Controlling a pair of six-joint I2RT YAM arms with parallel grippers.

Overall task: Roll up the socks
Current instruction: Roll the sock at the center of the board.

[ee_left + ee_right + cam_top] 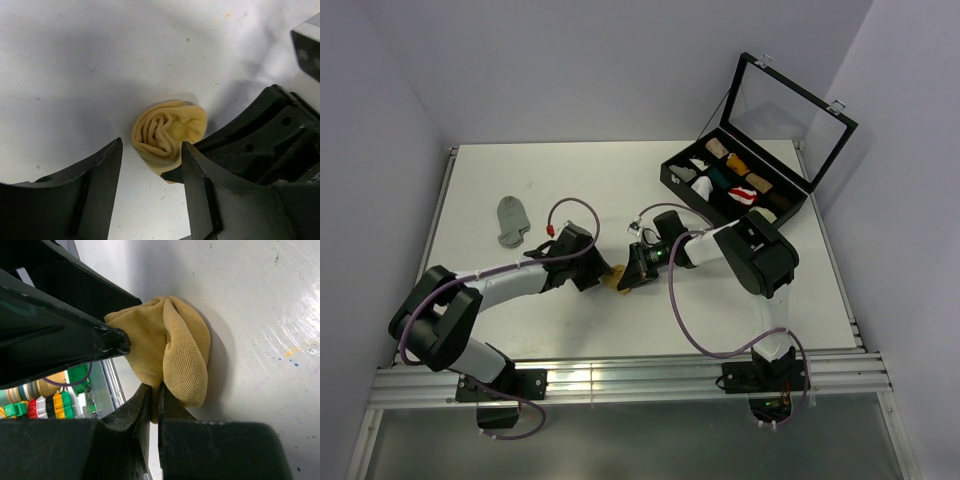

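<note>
One mustard-yellow fabric sock is seen wound into a tight roll near the middle of the white table, its spiral of folds turned toward the left wrist camera. A fold at the roll's edge is pinched between the fingers of the right gripper, which are pressed together with only fabric between them. The left gripper is seen with its fingers spread apart, the roll lying at the mouth of the gap. In the right wrist view one of its fingertips is seen touching the roll's side. The roll's underside is hidden against the table, and in the overhead view most of it is covered by the two grippers.

One flat grey fabric sock lies well apart, toward the table's left side. A black compartmented case with its glass lid raised stands at the far right. Small coloured fabric rolls are set in its compartments, too small to be told apart. Blurred coloured blocks are glimpsed at the right wrist view's edge, and any marking on them cannot be read.
</note>
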